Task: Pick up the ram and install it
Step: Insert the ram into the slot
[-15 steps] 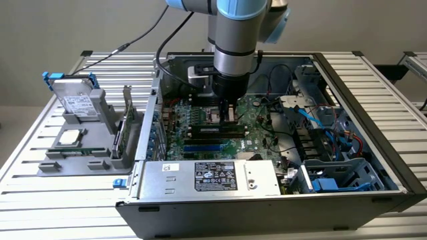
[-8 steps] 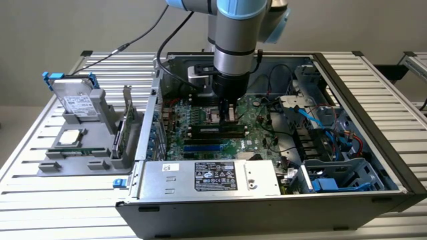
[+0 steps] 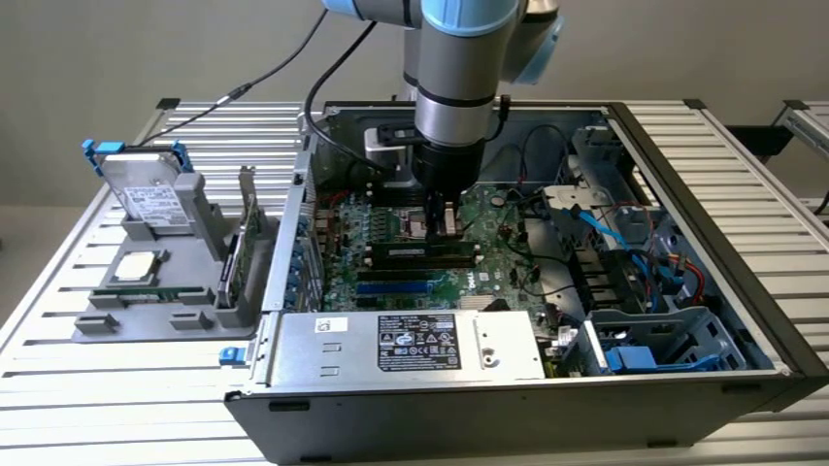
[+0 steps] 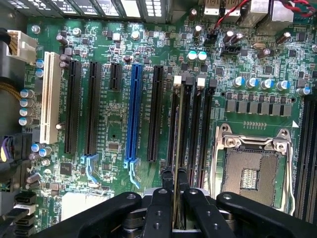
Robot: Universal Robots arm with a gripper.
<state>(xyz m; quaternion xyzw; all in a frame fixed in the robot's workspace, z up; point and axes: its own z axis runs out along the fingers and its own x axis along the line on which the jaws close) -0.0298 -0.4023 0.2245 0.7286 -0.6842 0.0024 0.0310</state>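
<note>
One arm (image 3: 453, 107) upright over mobo (image 4: 111, 134), jaws clamped on ram (image 4: 177, 144) edge-on

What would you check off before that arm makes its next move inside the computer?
1. Grip: black gripper closed on the thin dark-green ram stick: ok.
2. Alignment: stick runs lengthwise along the long black memory slot: ok.
3. Small white slot latch swung open: cannot tell.
4. Stick pressed fully into the slot: cannot tell.
5. Square metal-framed processor socket beside the slots, apart from the gripper: ok.
</note>
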